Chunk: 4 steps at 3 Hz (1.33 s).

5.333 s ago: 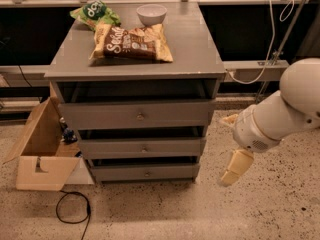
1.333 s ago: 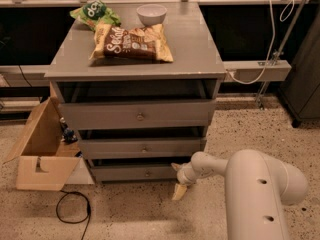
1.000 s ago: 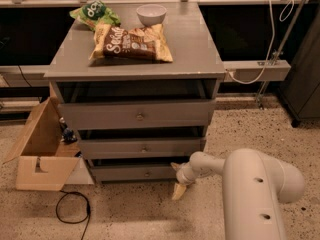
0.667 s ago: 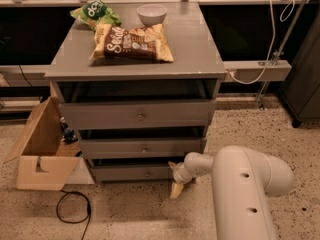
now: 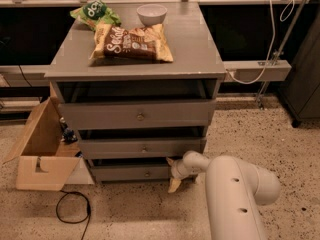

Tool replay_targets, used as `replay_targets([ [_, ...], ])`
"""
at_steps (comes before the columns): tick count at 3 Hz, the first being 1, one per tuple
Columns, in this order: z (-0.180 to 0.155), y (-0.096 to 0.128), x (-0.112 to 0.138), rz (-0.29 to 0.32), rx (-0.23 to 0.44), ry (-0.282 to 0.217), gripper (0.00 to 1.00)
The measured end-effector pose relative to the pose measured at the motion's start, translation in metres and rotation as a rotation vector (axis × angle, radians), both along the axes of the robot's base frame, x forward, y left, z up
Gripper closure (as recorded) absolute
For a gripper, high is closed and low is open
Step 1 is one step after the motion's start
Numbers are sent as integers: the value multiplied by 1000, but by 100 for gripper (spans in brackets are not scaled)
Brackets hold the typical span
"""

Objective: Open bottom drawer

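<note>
Down low, pincer spread at right end of bottom drawer, apart from its knob.

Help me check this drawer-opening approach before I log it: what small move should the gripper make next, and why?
Probably close the gripper on the top edge of the bottom drawer's front. The gripper sits open at the right end of the drawer front as the camera sees it, gripping nothing, while the knob is at the centre and the drawer looks shut.
</note>
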<state>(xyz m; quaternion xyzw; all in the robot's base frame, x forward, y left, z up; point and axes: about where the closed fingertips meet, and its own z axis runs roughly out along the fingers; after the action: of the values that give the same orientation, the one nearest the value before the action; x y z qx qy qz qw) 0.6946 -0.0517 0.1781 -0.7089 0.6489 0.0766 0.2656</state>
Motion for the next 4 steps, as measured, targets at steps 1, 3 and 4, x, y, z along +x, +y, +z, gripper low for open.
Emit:
replay_targets([
  [1,-6,7,22,1,38,-34,2],
  [3,-12,6,22,8,56,-22,55],
  [4,-10,7,0,27,47,4,78],
])
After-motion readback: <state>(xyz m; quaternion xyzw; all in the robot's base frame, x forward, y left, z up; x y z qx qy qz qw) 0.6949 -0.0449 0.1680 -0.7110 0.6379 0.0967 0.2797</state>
